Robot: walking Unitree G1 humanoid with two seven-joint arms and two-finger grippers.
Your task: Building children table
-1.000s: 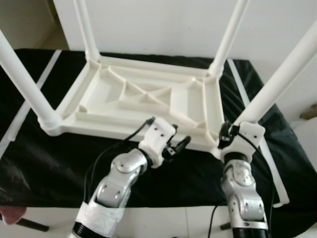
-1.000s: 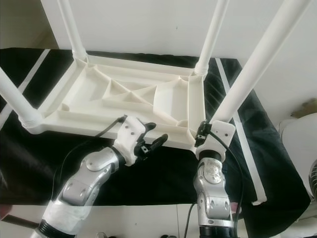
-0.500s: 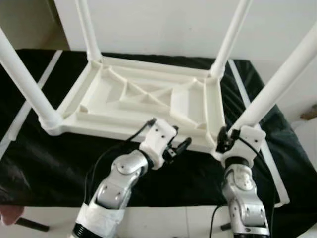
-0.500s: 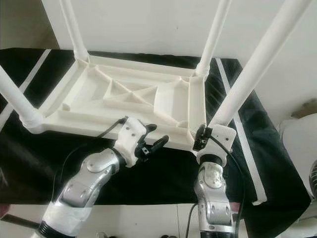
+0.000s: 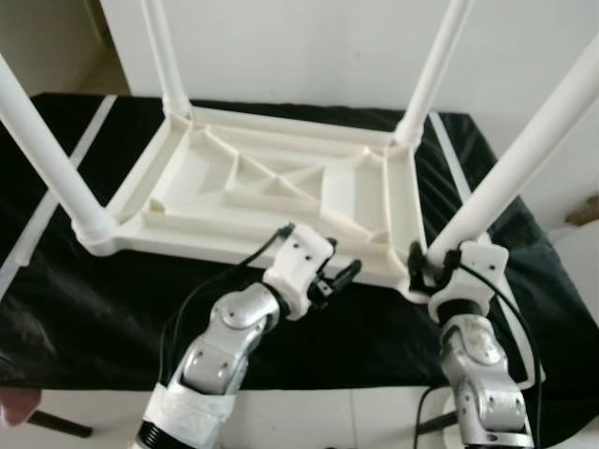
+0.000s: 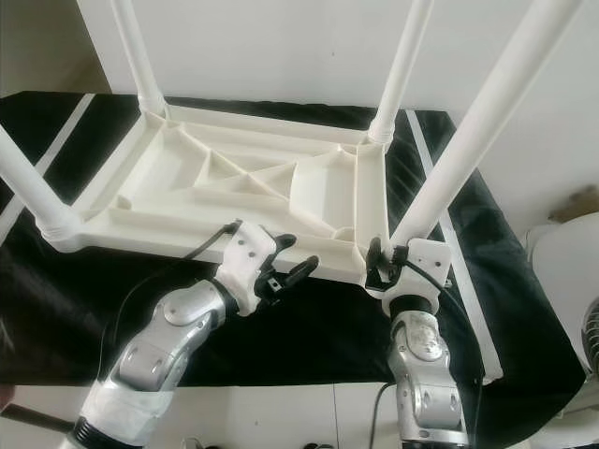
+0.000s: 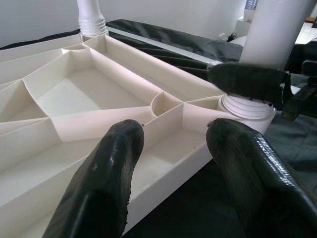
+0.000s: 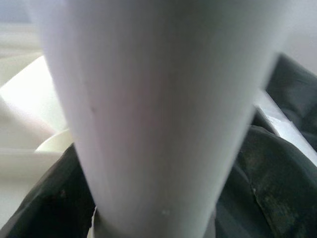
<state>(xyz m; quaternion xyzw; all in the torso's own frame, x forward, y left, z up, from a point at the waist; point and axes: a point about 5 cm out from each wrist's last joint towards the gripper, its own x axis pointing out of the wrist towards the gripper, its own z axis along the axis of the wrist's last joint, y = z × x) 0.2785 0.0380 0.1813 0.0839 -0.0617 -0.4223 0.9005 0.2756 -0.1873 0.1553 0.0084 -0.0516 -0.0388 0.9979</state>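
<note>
Right end effector is closed around the base of the near-right leg, at its corner socket. Left end effector is held open, empty, just over the near rim of the inverted tabletop, which is laid on the black-draped counter. Plastic is judged light, stiff, slick; legs are best gripped low, near sockets.
</note>
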